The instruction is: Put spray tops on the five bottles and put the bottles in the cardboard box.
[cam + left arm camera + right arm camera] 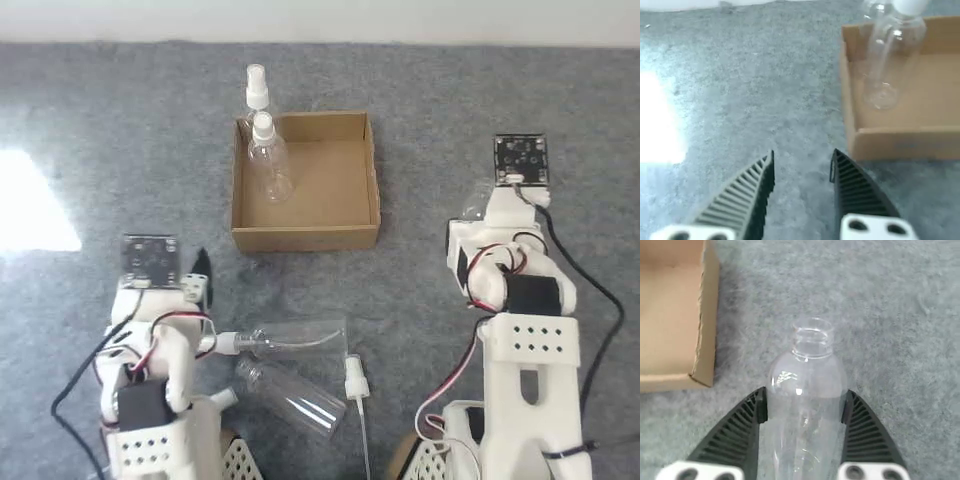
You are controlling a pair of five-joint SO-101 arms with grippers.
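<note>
Clamped in the right gripper (805, 396), right of the cardboard box (305, 238): an uncapped bottle (807, 375), neck exposed, presumably for the loose spray top (355, 378). Left gripper (803, 154) half open, empty, near-left of the box. Two capped bottles (270, 165) already boxed.

surface: grey felt-like table cover (450, 90) | light: bright glare patch (30, 205) at left | far edge: white strip (320, 20)

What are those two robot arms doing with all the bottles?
They are fitting spray tops and boxing bottles. The right gripper has its fingers shut on a topless bottle beside the cardboard box. The left gripper is open, holding nothing. Two topped bottles stand in the box; two lying bottles and a loose spray top wait on the table.
</note>
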